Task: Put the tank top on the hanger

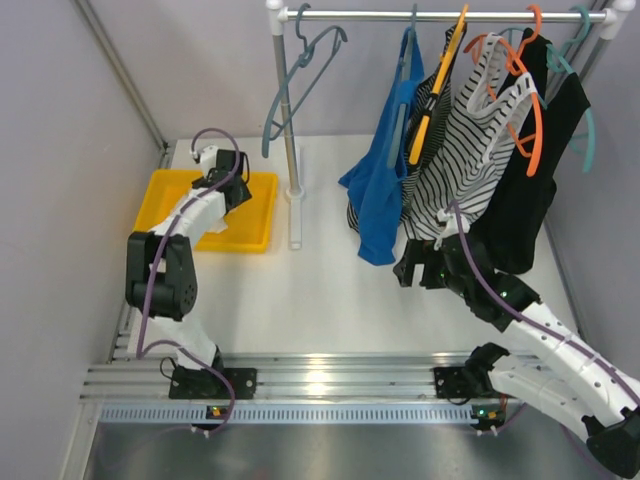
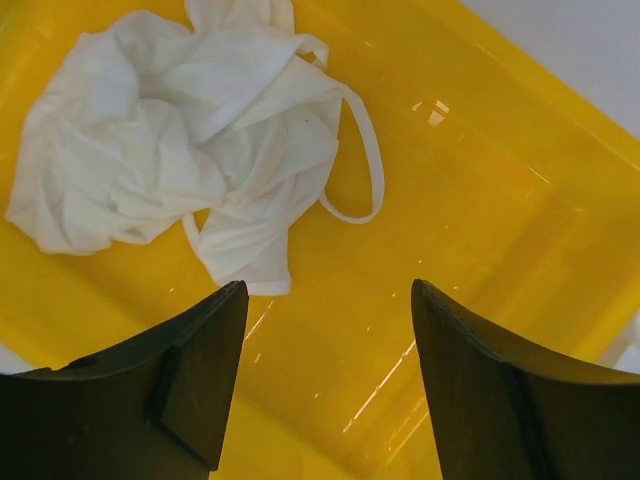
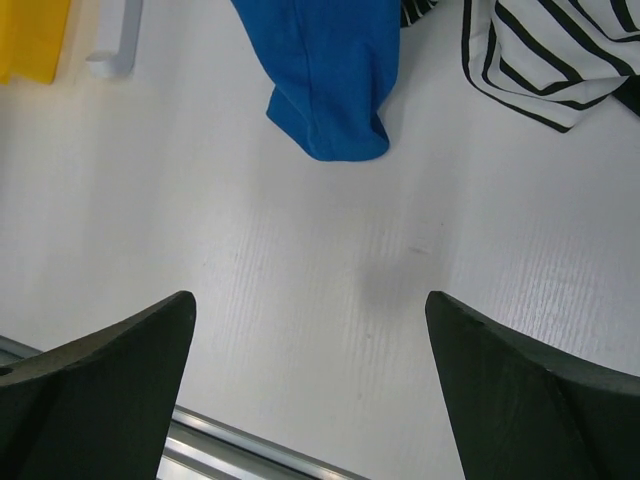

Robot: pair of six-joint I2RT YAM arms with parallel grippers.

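Note:
The white tank top [image 2: 170, 150] lies crumpled in the yellow tray [image 2: 480, 230], one narrow strap looped out to the right. My left gripper [image 2: 330, 300] hangs open and empty above the tray floor, a little short of the fabric's near edge. In the top view the left gripper [image 1: 234, 188] is over the tray [image 1: 255, 225], and the arm hides most of the tank top [image 1: 210, 234]. The grey-blue hanger [image 1: 312, 62] hangs empty at the rail's left end. My right gripper [image 1: 408, 270] is open and empty over the bare table [image 3: 310, 305].
A rail [image 1: 440, 14] carries a blue top [image 1: 380, 200], a striped top [image 1: 450, 180], a black garment [image 1: 530, 210], orange hangers [image 1: 535, 130] and a teal hanger [image 1: 590, 130]. The rack's pole [image 1: 292, 170] stands beside the tray. The blue top's hem [image 3: 330, 90] hangs ahead of my right gripper.

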